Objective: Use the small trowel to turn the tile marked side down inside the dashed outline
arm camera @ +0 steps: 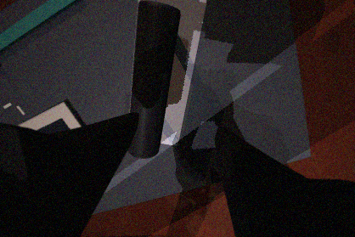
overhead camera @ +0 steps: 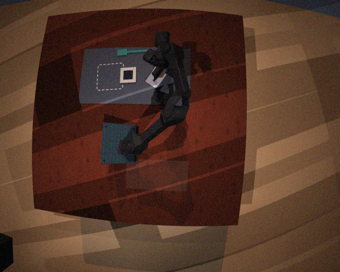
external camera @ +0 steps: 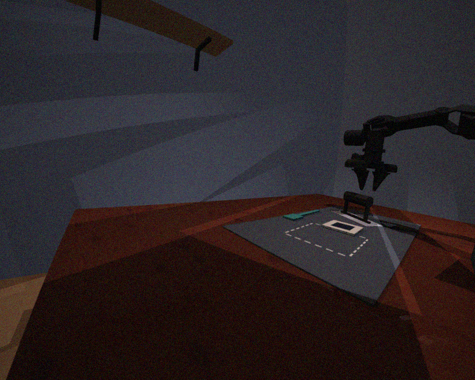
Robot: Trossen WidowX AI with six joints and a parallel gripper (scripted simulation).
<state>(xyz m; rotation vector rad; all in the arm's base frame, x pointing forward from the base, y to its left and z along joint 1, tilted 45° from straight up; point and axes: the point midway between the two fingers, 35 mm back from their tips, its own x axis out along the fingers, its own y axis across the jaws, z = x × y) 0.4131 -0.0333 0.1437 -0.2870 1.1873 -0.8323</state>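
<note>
The pale square tile [overhead camera: 127, 74] [external camera: 342, 226] [arm camera: 53, 114] lies flat on the grey mat [overhead camera: 89, 95] [external camera: 366, 281], dark mark up, across the right side of the dashed outline [external camera: 350, 255]. The trowel, a pale flat blade with a raised black bar handle [external camera: 358, 198] [arm camera: 157, 55], rests on the mat right of the tile; its blade [overhead camera: 155, 83] is partly covered by the arm in the top view. My gripper [external camera: 368, 189] [arm camera: 177, 126] is open and empty, a little above the handle. The handle shows between the fingertips in the wrist view.
A green flat-bladed tool [overhead camera: 122, 52] [external camera: 293, 216] [arm camera: 40, 14] lies along the mat's back edge. The arm's base stands on a teal ribbed plate [overhead camera: 113, 143] in front of the mat. A wooden shelf [external camera: 160, 20] hangs on the back wall.
</note>
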